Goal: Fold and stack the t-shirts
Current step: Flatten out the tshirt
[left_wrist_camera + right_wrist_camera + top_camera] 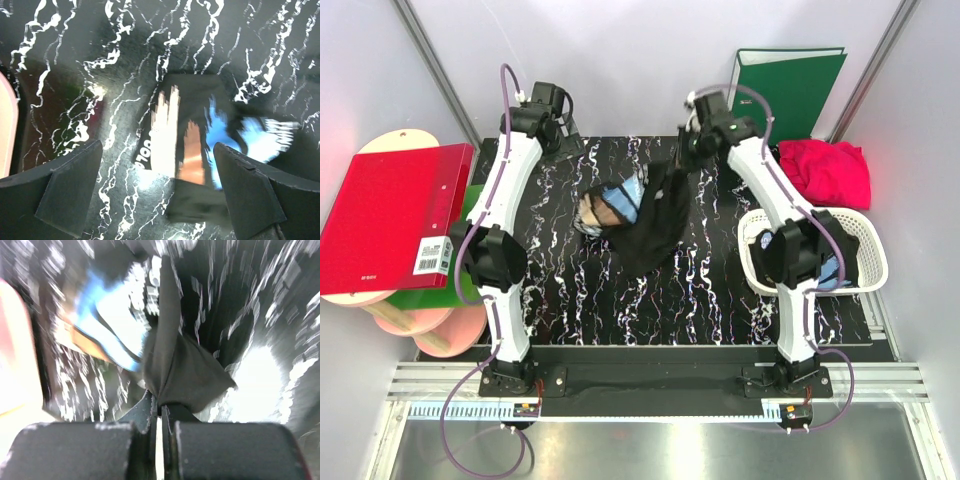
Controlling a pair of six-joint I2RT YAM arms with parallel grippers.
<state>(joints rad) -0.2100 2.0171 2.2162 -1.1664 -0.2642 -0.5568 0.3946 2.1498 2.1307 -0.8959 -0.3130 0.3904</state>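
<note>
Sprawling over the middle of the black, white-veined bench (720,310), the black t-shirt (645,235) is half raised; one bunched fold is pinched between the pressed-together fingers of the right hand (161,409), and from there the cloth hangs in a slack drape down to the bench, its tan, white and blue print (610,205) crumpled on the left; the crimson-pink t-shirt (830,170) lies heaped at the far right, beyond the white lattice basket (872,240), which holds something dark that the arm partly hides; the left hand (156,150) hangs above the bench near the print, apart from it, fingers spread wide and holding nothing.

The tee looks light and limp, with no stiffness; it will likely sag and twist wherever it is unsupported, so a hem corner or shoulder seam seems a better hold than a mid-cloth bunch, one corner per hand to spread it flat.

The bench looks smooth and glossy, so cloth should slide over it readily; pale walls close the cell in, with a green ring binder (790,85) at the back and a red ring binder (395,215) on the left.
</note>
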